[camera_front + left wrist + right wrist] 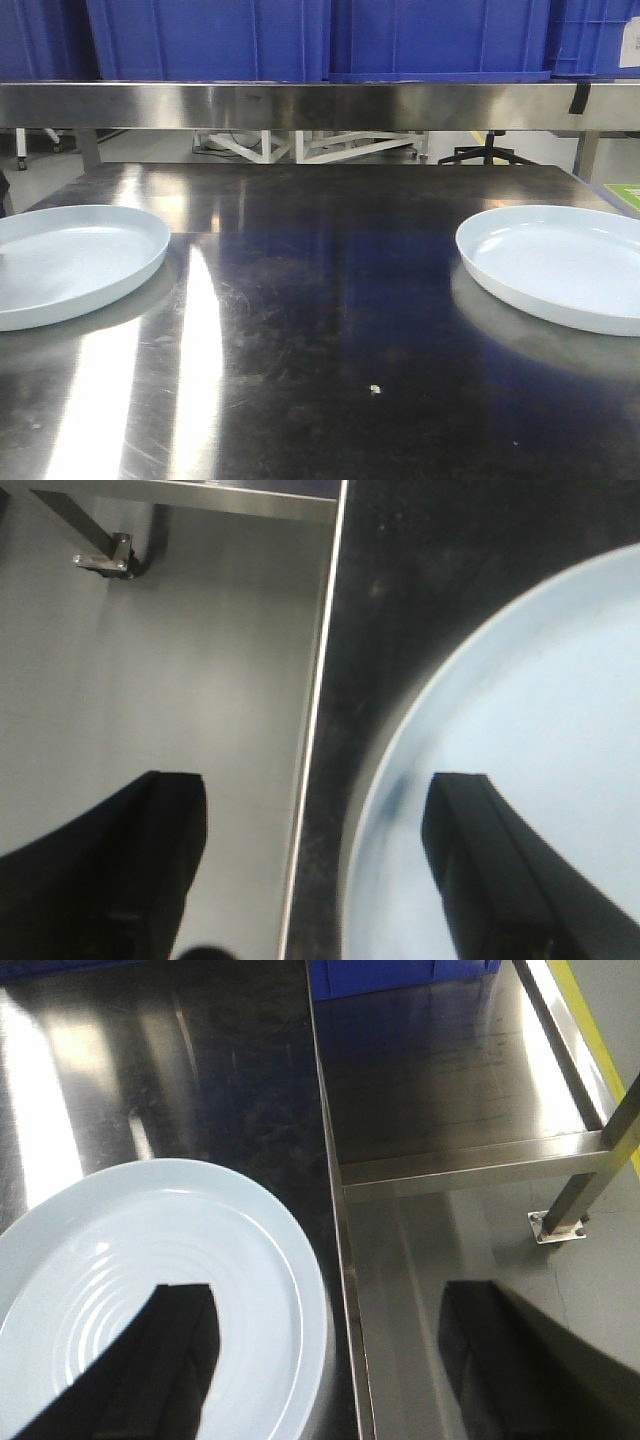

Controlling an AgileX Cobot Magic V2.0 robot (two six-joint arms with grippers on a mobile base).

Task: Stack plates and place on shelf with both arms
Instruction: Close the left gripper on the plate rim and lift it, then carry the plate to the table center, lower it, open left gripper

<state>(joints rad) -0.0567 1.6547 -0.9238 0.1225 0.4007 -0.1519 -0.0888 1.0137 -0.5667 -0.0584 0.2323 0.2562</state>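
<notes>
Spread wide at the counter point(320, 330) side edges, my left gripper point(318, 780) and right gripper point(332, 1292) straddle rims of the plates point(70, 255), which look glossy, stiff, likely slippery and breakable.

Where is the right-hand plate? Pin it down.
In the front view the right plate lies flat at the right edge of the steel table, far from the left plate, before the shelf of blue bins.

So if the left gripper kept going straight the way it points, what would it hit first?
Probably the plate. The left gripper has open jaws straddling the table edge: one jaw is over the plate's inside, the other off the table, over the grey surface below. Depth is unclear.
</notes>
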